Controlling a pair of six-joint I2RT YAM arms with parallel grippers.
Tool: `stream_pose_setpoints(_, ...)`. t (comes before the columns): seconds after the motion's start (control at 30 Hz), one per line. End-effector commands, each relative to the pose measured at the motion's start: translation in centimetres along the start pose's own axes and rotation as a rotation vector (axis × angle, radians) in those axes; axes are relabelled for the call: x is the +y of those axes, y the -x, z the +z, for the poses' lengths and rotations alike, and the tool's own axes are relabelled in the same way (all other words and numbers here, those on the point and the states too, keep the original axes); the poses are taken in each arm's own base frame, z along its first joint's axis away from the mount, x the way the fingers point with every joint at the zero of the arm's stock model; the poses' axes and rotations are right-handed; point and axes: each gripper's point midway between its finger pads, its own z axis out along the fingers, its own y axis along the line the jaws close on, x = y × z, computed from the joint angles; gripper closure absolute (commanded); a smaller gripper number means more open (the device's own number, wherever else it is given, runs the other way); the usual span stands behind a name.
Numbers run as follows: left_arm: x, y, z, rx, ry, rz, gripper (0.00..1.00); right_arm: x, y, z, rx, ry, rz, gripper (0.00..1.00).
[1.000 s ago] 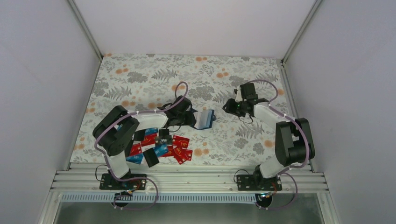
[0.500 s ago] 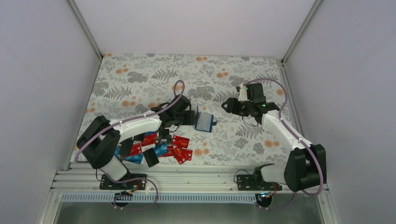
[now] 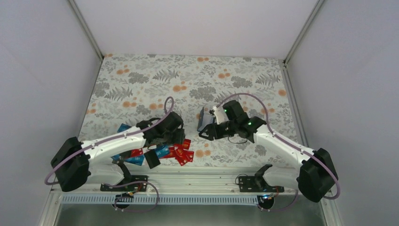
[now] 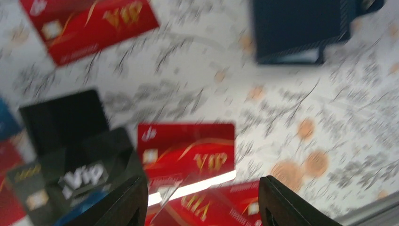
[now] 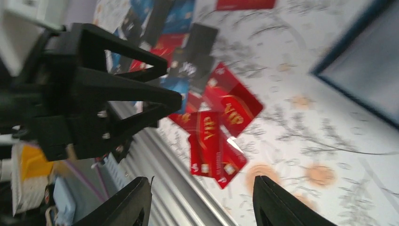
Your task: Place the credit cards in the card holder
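A floral-patterned table [image 3: 141,80] carries a jumble of credit cards [image 3: 181,153] near its front left, and the card holder [image 3: 203,120], lying partly open, near the middle.

cards [image 4: 186,150]: glossy plstc | tbl cover [image 3: 155,80]: matt cloth | rail [image 3: 188,181]: bare metal

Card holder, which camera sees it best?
The left wrist view. There the card holder is big and dark navy at the top right, though it is blurry and cut off by the top edge. In the top view the holder is tiny and partly hidden. The right wrist view catches only a blurred corner.
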Motion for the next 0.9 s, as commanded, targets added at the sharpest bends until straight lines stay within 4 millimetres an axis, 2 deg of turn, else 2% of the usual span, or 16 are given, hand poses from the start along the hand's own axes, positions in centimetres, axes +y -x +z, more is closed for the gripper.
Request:
stream_pose_setpoints(0.0,3.2,-3.9,-1.6,0.068,0.128,-0.083,0.39,3.7,-1.0,1.2,0.023,0.093,-0.117,0.44)
stream_pose_setpoints(0.17,5.4,-7.2,-3.7,0.100,0.200,-0.206,0.31,5.9,-0.8,3.7,0.057,0.118,-0.212,0.46)
stream_pose_setpoints(0.23,6.6,-8.6,-4.4,0.118,0.235,-0.286,0.24,5.8,-0.1,4.7,0.056,0.102,-0.217,0.47)
stream_pose_setpoints(0.4,8.9,-11.7,-5.5,0.185,0.295,-0.409,0.17,5.6,1.2,6.6,0.066,0.093,-0.220,0.48)
stream_pose_setpoints(0.53,10.0,-14.0,-5.4,0.249,0.328,-0.473,0.12,4.9,1.2,8.1,0.100,0.084,-0.208,0.48)
stream_pose_setpoints(0.67,10.7,-15.3,-5.0,0.285,0.361,-0.521,0.07,3.9,1.0,9.2,0.123,0.066,-0.203,0.49)
stream_pose_setpoints(0.87,10.6,-16.0,-3.5,0.280,0.322,-0.613,0.07,3.5,0.7,9.9,0.144,0.066,-0.214,0.49)
